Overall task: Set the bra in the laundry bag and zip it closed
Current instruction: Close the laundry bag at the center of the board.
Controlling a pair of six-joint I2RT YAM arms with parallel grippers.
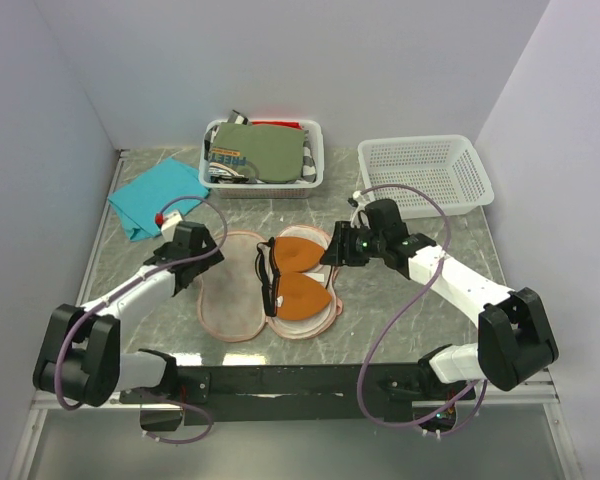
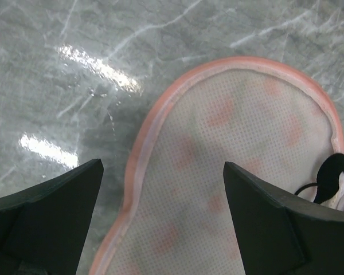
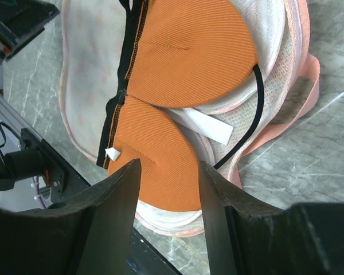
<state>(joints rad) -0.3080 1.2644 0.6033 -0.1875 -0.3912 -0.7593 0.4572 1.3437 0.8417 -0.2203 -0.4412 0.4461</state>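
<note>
Your wide-open left gripper [image 2: 162, 177] hangs over the bare flap edge of the laundry bag [image 1: 230, 295]; the bra [image 1: 302, 272] lies rightward under your half-open, empty right gripper [image 3: 169, 167].

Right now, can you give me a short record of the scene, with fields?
laundry bag: lies open on the table, not zipped
bra: lying in the bag half on the right arm's side
left gripper: open, above the bag's empty half
right gripper: open, above the bra
</note>
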